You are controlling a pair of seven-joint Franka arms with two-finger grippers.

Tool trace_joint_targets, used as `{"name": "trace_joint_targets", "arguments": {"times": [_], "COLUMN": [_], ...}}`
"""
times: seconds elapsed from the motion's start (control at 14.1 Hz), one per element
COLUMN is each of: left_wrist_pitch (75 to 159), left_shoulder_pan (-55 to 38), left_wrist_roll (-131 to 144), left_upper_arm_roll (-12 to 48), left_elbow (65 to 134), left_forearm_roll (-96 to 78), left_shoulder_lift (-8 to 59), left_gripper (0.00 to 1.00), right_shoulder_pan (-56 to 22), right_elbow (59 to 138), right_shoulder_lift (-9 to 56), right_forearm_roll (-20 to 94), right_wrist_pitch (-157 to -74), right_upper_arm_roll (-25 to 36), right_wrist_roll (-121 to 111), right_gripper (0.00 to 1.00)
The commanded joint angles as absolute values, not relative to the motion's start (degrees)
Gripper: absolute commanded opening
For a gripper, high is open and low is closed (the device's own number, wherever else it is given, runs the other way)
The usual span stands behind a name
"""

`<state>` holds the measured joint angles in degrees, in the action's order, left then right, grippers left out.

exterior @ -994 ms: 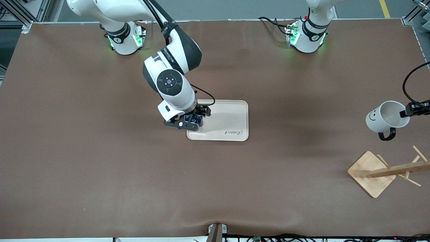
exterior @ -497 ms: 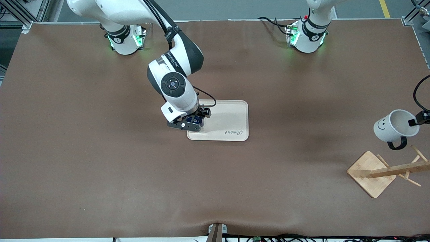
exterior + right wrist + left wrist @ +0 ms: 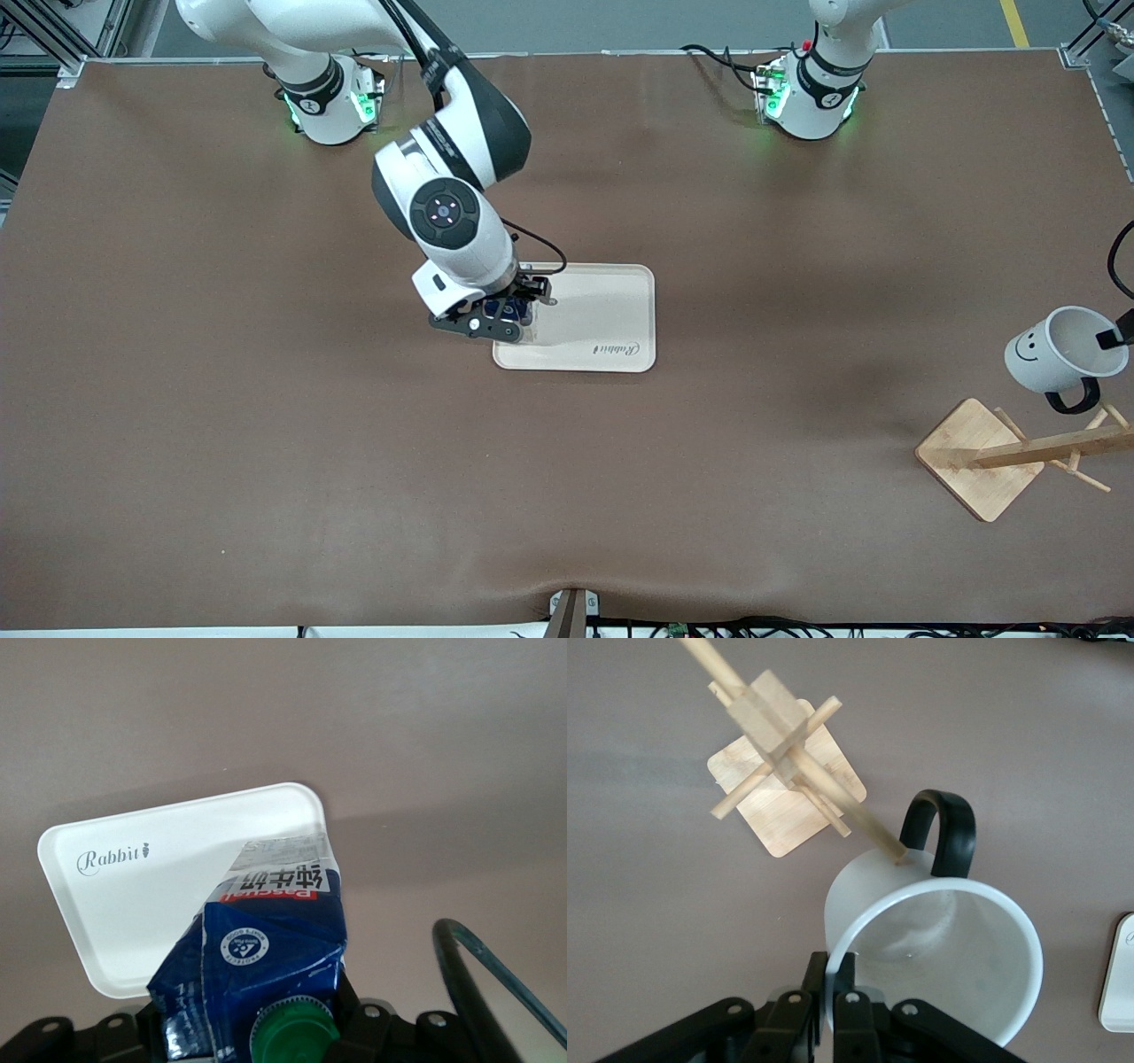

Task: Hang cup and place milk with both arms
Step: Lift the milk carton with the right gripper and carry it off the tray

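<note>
Our left wrist view shows the left gripper (image 3: 829, 988) pinching the white ceramic mug's (image 3: 939, 948) rim beside the wooden rack (image 3: 784, 762). Our right gripper (image 3: 257, 1028) is closing on the dark blue milk carton (image 3: 261, 939) over the cream tray (image 3: 611, 310).

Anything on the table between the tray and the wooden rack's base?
Nothing: the front view shows only bare brown table between the tray and the rack's base. The cup hangs in the left gripper, above the rack.
</note>
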<state>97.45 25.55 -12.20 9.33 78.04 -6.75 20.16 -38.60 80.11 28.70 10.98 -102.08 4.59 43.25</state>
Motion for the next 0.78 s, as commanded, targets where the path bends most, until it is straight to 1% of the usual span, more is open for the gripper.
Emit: {"name": "trace_joint_targets", "arguments": {"times": [0.0,0.14,0.21,0.28,0.43,0.57,0.71], "left_wrist_pitch": [97.3,97.3,97.4,97.5,97.7,97.7,97.7], "left_shoulder_pan": [26.5,27.3,27.3,27.3,27.4,27.5,27.8], "left_wrist_roll": [-13.5,-14.6,-14.9,-15.1,-15.2,-15.1,-15.2], "left_upper_arm_roll": [9.7,9.7,9.7,9.7,9.6,9.6,9.4], "left_elbow": [76.8,76.7,76.7,76.7,76.6,76.6,76.6], "left_forearm_roll": [-8.1,-8.1,-8.1,-8.1,-8.0,-8.0,-7.9], "left_shoulder_lift": [20.5,20.9,21.0,21.1,21.4,21.4,21.4], "left_gripper": [0.0,0.0,0.0,0.0,0.0,0.0,0.0], "right_shoulder_pan": [-32.2,-26.6,-23.7,-20.6,-15.0,-10.2,-6.8], "right_elbow": [78.5,78.7,79.2,79.5,81.6,84.0,86.3], "right_shoulder_lift": [27.2,26.5,26.5,26.6,26.7,26.5,25.6], "right_forearm_roll": [12.1,11.8,11.3,11.3,10.9,10.1,8.4], "right_wrist_pitch": [-96.7,-93.3,-93.0,-92.9,-93.7,-94.6,-95.2], "right_upper_arm_roll": [4.2,4.4,4.5,4.5,4.6,4.6,4.6], "right_wrist_roll": [34.4,26.6,23.3,19.8,13.7,11.1,10.0], "right_gripper": [0.03,0.04,0.05,0.07,0.07,0.08,0.12]}}
